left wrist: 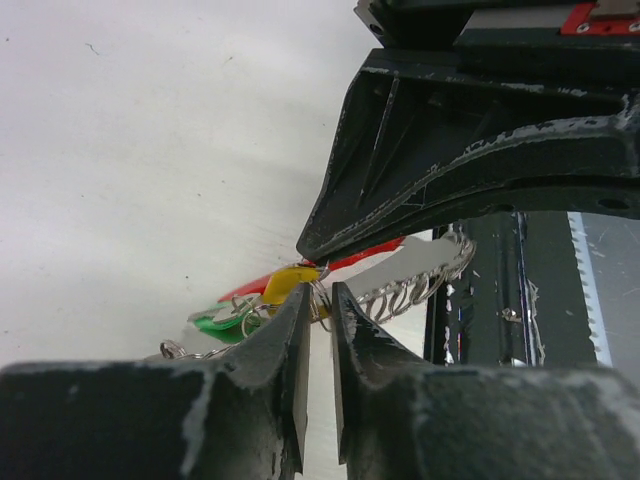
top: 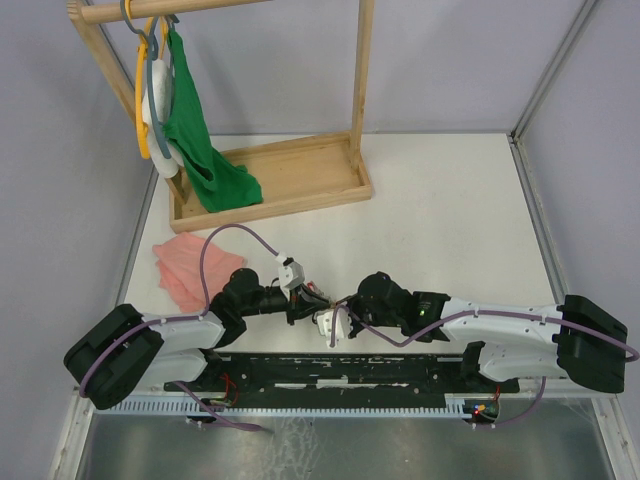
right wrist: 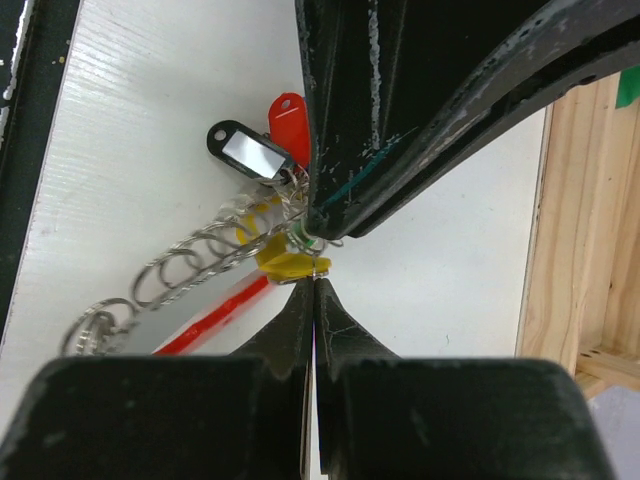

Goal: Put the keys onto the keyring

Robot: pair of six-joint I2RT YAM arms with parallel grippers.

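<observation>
Left gripper point(left wrist: 318, 295) is closed to a thin slit, and its tips seem to pinch a wire ring point(left wrist: 324, 305) of the bunch. I judge this from the wire crossing the tips, since the contact itself is hard to see. Right gripper point(right wrist: 313, 290) faces it tip to tip with its fingers pressed almost together. The yellow key point(right wrist: 285, 265) sits right at its tips, apparently held there, though its metal blade is hidden. The green key point(left wrist: 215, 323) lies just past the left gripper's tips, beyond the yellow one and tangled in the wire.

Both keys look very light, thin and stiff, and their smooth plastic heads and metal blades are likely to slip or swivel in a pinch. The flat head is the best place to hold one, leaving its hole free for the wire. The ring is springy and thin, so I would grip it close beside its split end to keep it from twisting away.

Counted: 2 grippers, 2 task keys (1 yellow, 1 green), 1 red tag point(right wrist: 288, 115), 1 black tag point(right wrist: 250, 150) with a white label, and 1 chain point(right wrist: 190, 268) of small rings that overlap too much to count. A pale strip with a red edge hangs with the chain above the table point(left wrist: 150, 150); I cannot tell what it is.
</observation>
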